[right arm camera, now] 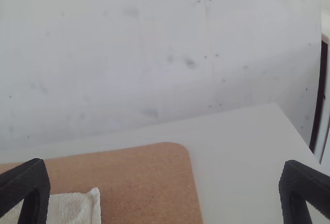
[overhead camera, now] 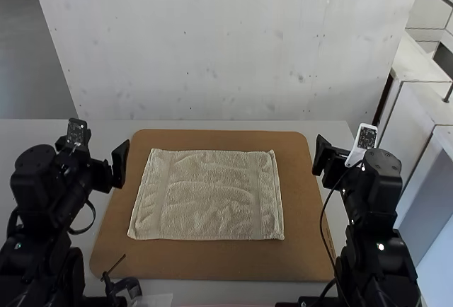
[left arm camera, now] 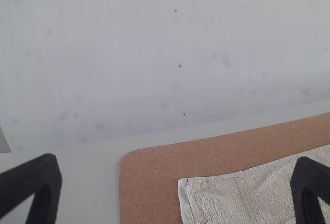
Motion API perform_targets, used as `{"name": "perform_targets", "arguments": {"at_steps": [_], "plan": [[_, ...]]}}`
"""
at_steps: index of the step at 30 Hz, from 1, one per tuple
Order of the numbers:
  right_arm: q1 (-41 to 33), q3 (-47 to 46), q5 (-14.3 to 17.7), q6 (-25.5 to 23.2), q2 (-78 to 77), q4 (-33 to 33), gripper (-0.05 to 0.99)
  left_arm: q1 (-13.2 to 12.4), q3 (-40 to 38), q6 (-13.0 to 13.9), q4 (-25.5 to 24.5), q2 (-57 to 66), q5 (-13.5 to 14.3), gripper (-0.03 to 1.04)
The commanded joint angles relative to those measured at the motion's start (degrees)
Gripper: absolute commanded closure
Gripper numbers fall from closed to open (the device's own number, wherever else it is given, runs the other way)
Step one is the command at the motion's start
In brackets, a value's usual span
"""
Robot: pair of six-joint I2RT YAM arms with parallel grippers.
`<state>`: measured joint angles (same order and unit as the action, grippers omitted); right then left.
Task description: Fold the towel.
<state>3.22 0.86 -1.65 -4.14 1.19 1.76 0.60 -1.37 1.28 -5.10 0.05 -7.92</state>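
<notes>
The left gripper (left arm camera: 177, 163) is hanging with its two black fingers spread wide, pinching nothing, and the right gripper (right arm camera: 165, 164) is doing the same on its own side. They are flanking the towel (overhead camera: 209, 197), presumably so that each arm is sitting ready for the nearer corners while the cloth between them is left free. The towel is lying spread out and unfolded, only faintly rippled, on the brown board (overhead camera: 205, 261), its longer edges running from one arm's side toward the other's. The board is resting on the pale table (overhead camera: 42, 131) and is reaching beyond the towel all round, probably giving the fingers a margin for getting under a hem. Folding is apparently waiting to begin; the first move is likely calling for both grippers lowering onto matching corners, where a shallow pinch could be slipping off the thin edge.
</notes>
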Motion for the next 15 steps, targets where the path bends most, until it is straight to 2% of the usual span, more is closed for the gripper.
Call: {"name": "perform_targets", "arguments": {"at_steps": [1,4,9,12,14,15], "plan": [[-0.6,-0.9,-2.7,0.5,-0.8,3.6,-0.03,-0.5,1.4,0.3,0.4,0.0,-0.4,0.01],[-1.0,-0.9,-4.3,1.3,-0.9,3.6,-0.03,-0.4,1.5,0.6,0.3,-0.1,-0.3,0.01],[-1.5,-0.9,-3.9,3.9,-0.6,1.4,-0.03,-0.5,1.5,0.4,1.0,-0.1,-0.3,0.02],[-1.7,-1.0,-2.9,3.9,-0.7,-2.8,-0.03,-0.6,1.4,-1.4,3.7,0.0,1.8,0.02],[-1.8,-1.0,-2.8,3.8,-0.8,-6.3,-0.03,-0.5,1.5,-1.5,6.9,0.0,1.9,0.02],[-1.8,-1.0,-2.9,4.0,-0.8,-10.1,-0.03,-0.5,1.5,-1.5,8.4,-0.1,1.9,0.02]]}}
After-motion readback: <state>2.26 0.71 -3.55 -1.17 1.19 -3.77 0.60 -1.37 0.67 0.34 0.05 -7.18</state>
